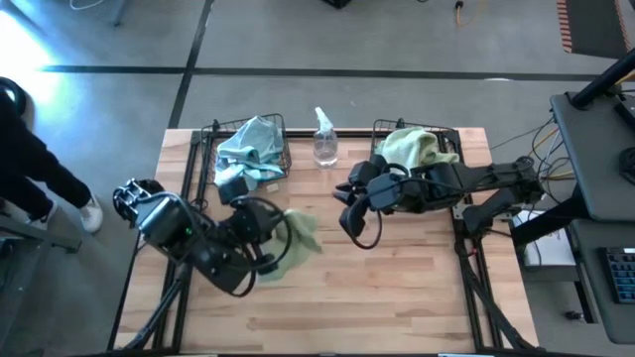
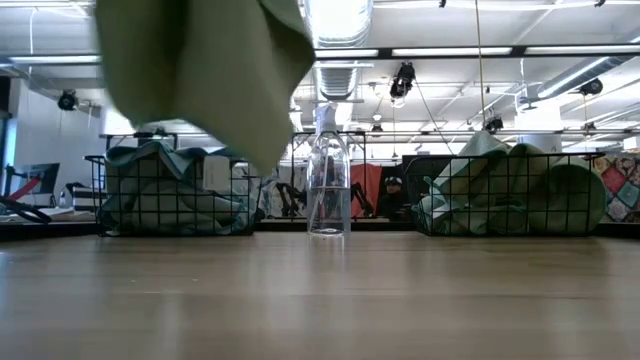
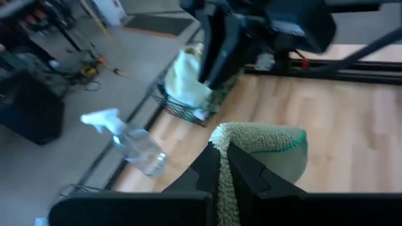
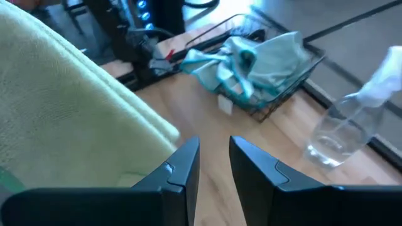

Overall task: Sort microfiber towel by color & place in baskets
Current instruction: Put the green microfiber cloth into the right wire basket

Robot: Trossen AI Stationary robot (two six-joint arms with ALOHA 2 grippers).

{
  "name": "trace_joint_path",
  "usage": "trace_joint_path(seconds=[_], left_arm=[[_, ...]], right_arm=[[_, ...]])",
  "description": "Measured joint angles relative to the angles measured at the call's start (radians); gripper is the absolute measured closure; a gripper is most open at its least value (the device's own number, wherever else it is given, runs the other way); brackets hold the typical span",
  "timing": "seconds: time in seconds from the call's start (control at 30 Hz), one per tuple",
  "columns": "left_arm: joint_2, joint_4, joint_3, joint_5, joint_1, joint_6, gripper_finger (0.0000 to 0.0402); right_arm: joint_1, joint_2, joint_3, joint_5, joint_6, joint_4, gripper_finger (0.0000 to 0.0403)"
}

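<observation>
- In the low view, a yellow-green towel hangs close to the camera, cut off at the top edge, so what holds it is hidden there; it also covers part of the left basket behind it.
- The left end effector is closed tight on that yellow-green towel, which shows from above lifted over the left half of the desk, toward its middle.
- The right end effector stands part open over the middle of the desk with nothing between its fingers; its fingertips are hard to pick out from above.
- At the desk's far edge, between the baskets, stands a clear spray bottle.
- The left basket, at the far left corner, holds crumpled light blue towels.
- The right basket, at the far edge's right part, holds yellow-green towels; the right arm hides its near side.
- A person's dark trouser leg and shoe are cut off left of the desk.
</observation>
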Motion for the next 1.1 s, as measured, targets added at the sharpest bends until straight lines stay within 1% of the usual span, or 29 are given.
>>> trace_joint_path(seconds=[0.1,0.2,0.37,0.5,0.6,0.67,0.73,0.87,0.93,0.97,1.1], left_arm=[[-0.013,0.039,0.000,-0.023,0.035,0.086,0.0400],[-0.027,0.123,0.000,-0.023,0.071,0.197,0.0400],[-0.034,0.246,0.000,-0.022,0.121,0.379,0.0400],[-0.034,0.263,0.000,-0.022,0.155,0.437,0.0400],[-0.034,0.262,-0.006,-0.022,0.175,0.442,0.0400],[-0.032,0.259,-0.008,-0.021,0.187,0.443,0.0400],[-0.032,0.259,-0.008,-0.021,0.196,0.448,0.0400],[-0.032,0.259,-0.008,-0.020,0.213,0.479,0.0400],[-0.032,0.259,-0.008,-0.020,0.223,0.490,0.0400],[-0.031,0.259,-0.008,-0.020,0.228,0.494,0.0400],[-0.028,0.264,-0.008,-0.020,0.244,0.495,0.0400]], right_arm=[[0.000,0.000,0.000,0.011,0.005,0.025,0.0321],[0.000,0.000,0.000,0.040,0.007,0.056,0.0321],[0.000,0.007,0.001,0.168,0.007,0.073,0.0321],[0.000,0.009,0.002,0.298,0.006,0.073,0.0321],[0.000,0.010,0.002,0.313,0.001,0.073,0.0321],[0.003,0.010,0.002,0.304,0.001,0.073,0.0321],[0.010,0.010,0.002,0.258,0.010,0.077,0.0321],[0.022,0.010,0.003,0.075,0.022,0.124,0.0321],[0.029,0.010,0.003,-0.001,0.023,0.156,0.0321],[0.034,0.011,0.003,-0.021,0.023,0.166,0.0321],[0.051,0.014,0.003,-0.028,0.016,0.185,0.0321]])
